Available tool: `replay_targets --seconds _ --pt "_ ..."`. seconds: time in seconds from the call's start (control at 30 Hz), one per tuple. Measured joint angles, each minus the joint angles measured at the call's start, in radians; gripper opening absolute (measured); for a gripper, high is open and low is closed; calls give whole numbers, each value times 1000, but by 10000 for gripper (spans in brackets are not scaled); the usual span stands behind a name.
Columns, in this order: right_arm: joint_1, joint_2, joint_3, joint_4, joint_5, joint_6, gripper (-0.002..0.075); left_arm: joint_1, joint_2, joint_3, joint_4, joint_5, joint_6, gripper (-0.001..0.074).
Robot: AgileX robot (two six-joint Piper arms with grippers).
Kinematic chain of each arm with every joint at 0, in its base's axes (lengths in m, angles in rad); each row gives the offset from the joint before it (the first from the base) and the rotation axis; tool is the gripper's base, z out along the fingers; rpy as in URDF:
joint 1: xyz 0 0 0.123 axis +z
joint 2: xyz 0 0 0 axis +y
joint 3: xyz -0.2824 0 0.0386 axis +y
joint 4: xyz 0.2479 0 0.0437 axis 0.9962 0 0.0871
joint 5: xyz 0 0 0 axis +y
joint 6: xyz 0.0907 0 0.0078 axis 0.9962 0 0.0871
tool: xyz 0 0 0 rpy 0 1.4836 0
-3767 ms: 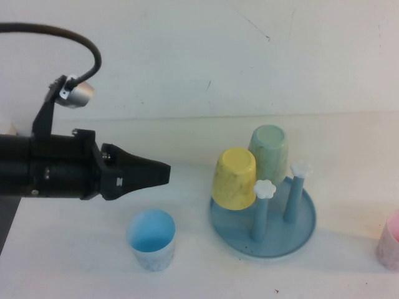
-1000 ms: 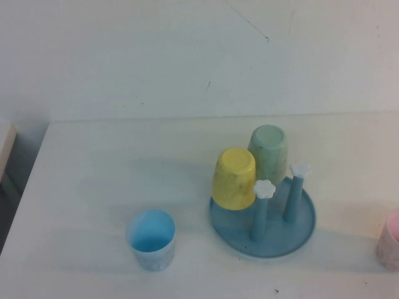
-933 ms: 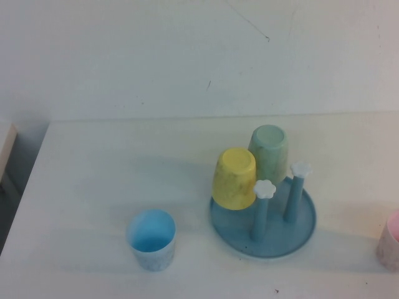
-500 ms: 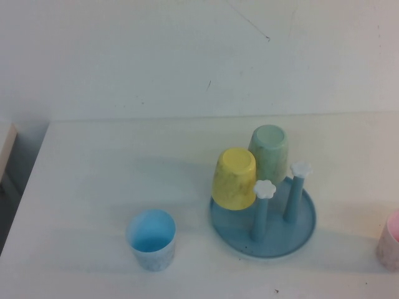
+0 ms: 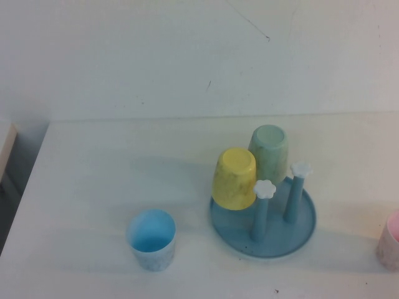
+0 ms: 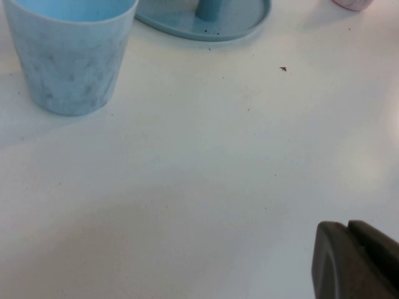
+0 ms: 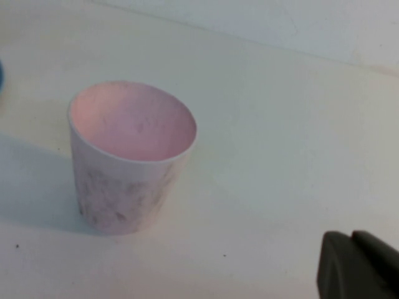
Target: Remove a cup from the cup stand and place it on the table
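Right of the cup stand (image 5: 262, 232), the cup (image 5: 391, 248) stands upright, mouth up, on the table (image 5: 93, 180). Right gripper (image 7: 356, 268) sits nearest, clenched and empty, just beside it; left gripper (image 6: 354, 260), also clenched, waits near the light blue cup (image 6: 70, 53).

Pale pink speckled cup (image 7: 129, 168) upright, mouth up, on white table (image 5: 93, 187), right of blue cup stand (image 5: 265, 233)
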Motion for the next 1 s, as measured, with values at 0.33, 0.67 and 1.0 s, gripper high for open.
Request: replay_targets --seconds 0.33,0.67,1.0 --pt "0 0 0 0 0 0 -1 0 -26 0 17 -78 4 -2" --pt "2 0 0 0 0 0 -1 34 -263 16 620 -372 -758 -2" --pt "2 0 1 0 0 0 -1 138 -284 19 1001 -448 -1007 -2"
